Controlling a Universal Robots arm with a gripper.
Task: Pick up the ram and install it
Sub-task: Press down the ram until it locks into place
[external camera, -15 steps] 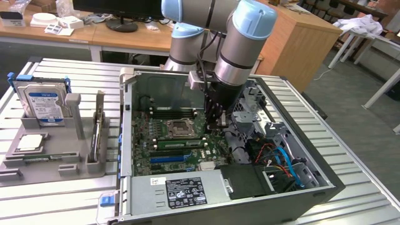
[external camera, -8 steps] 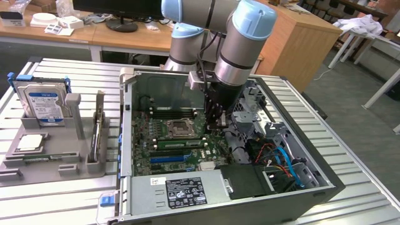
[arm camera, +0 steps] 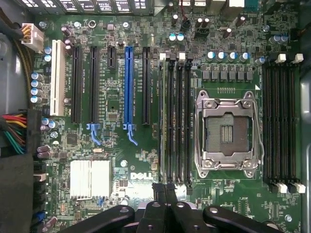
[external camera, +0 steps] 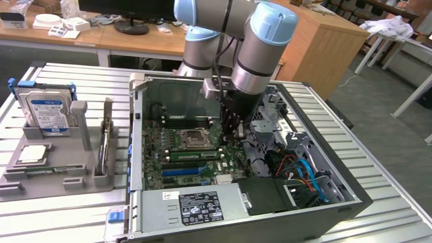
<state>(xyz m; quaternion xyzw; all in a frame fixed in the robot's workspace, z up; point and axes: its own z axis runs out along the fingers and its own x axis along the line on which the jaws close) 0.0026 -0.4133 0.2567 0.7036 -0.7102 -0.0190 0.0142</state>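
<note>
Four memory slots [arm camera: 174, 119] beside socket [arm camera: 227, 130]

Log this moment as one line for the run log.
gripper: shut | place: inside computer case, over memory slots beside CPU socket | ram in grip: cannot tell

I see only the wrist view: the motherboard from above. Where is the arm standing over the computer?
Observer: The arm reaches down into the open case. Its end effector hangs beside the processor socket, on the exterior view's right of it.
Operator: What lies outside the case?
Observer: A grey tray on the exterior view's left, with a hard drive standing upright in it.
Operator: Is any ram seated?
Observer: A green stick, probably ram, sits along the slots just on the near side of the socket.
</note>
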